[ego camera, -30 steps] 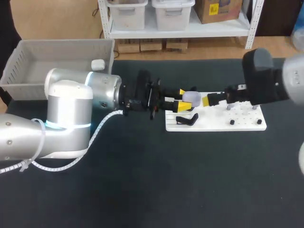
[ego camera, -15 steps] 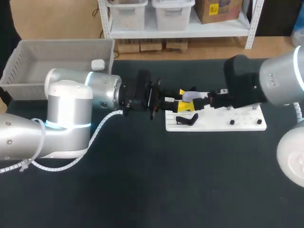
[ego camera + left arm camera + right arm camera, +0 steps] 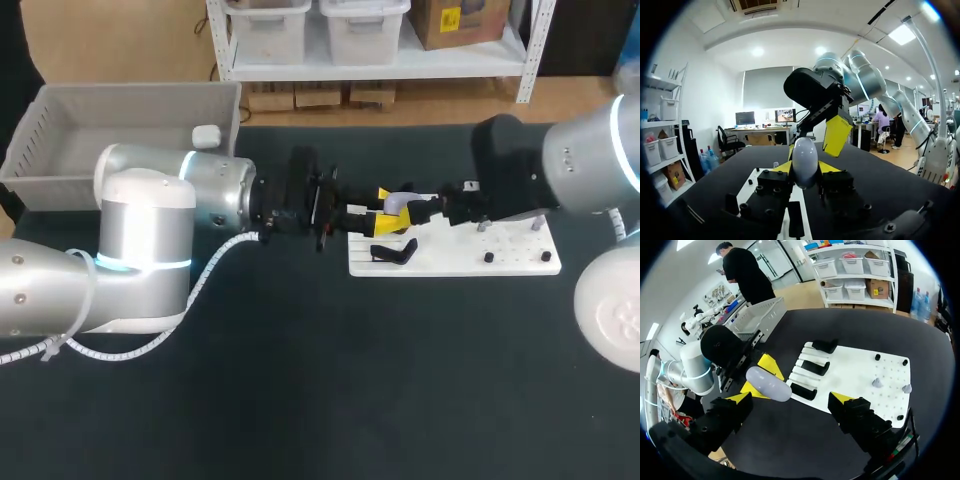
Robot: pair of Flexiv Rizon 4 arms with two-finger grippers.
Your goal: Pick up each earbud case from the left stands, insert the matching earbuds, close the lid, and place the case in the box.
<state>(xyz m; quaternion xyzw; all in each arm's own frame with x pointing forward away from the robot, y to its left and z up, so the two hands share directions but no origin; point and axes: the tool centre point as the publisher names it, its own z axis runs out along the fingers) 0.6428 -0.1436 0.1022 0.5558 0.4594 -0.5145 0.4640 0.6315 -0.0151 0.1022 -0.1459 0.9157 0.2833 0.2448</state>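
Tabletop (image 3: 300,400): dark, matte. Left arm comes in low from the left side and lies nearly level above it.

Left gripper (image 3: 805,169): closed on the earbud case (image 3: 805,159), one yellow tip pressed to each side. The case is pale lavender-grey, egg-shaped, and carried clear of the surface above the left end of the white board (image 3: 520,262).

Right gripper (image 3: 791,397): spread wide, nothing in its grasp. Comes in from the right, facing the left gripper head-on. In the right wrist view the case sits in the gap between its fingers, closer to one of them, with the other well apart from it. In the left wrist view one yellow fingertip (image 3: 836,135) hangs just beside and above the case.

Board: lies flat on the tabletop under both grippers. Black stands (image 3: 815,367) in a row at its left end; two small grey earbuds (image 3: 878,383) on pegs toward its right end.

Farthest: grey box (image 3: 60,110) at the far left corner of the tabletop. One white case (image 3: 206,136) lies in it, against its right wall.
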